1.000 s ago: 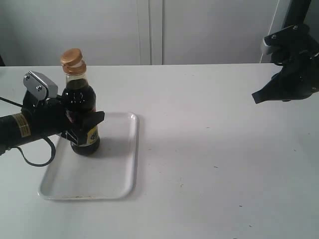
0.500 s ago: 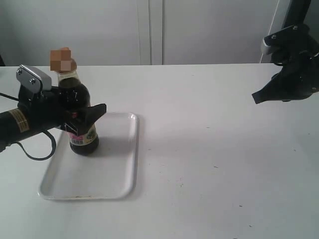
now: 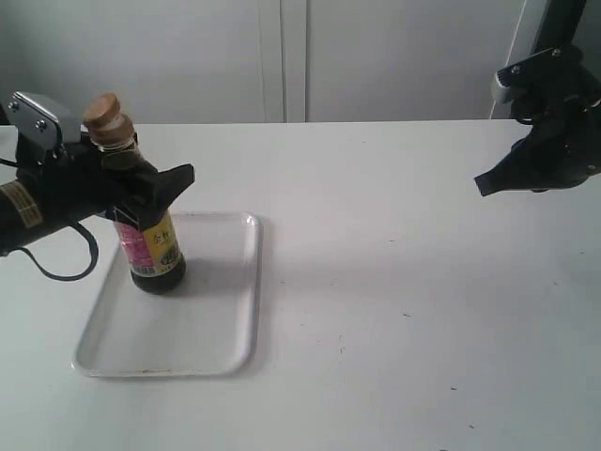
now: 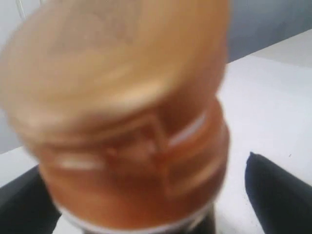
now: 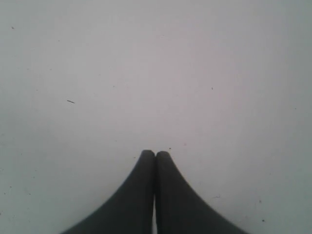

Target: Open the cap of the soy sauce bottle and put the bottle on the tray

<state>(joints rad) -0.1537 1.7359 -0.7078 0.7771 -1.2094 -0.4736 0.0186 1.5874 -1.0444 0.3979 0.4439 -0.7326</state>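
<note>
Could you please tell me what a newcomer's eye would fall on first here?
The dark soy sauce bottle stands out first, leaning on the white tray at the exterior view's left, its orange-gold cap filling the left wrist view. The left gripper sits at neck height, jaws apart either side of the cap. Far right, the right gripper hangs above the table, jaws closed.

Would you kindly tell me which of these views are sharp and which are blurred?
Left wrist view: the cap fills the frame, too close, soft and smeared. Exterior view: sharp and evenly lit, the soy sauce bottle casting only a faint shadow on the tray. Right wrist view: the right hand crisp against the plain table.
</note>
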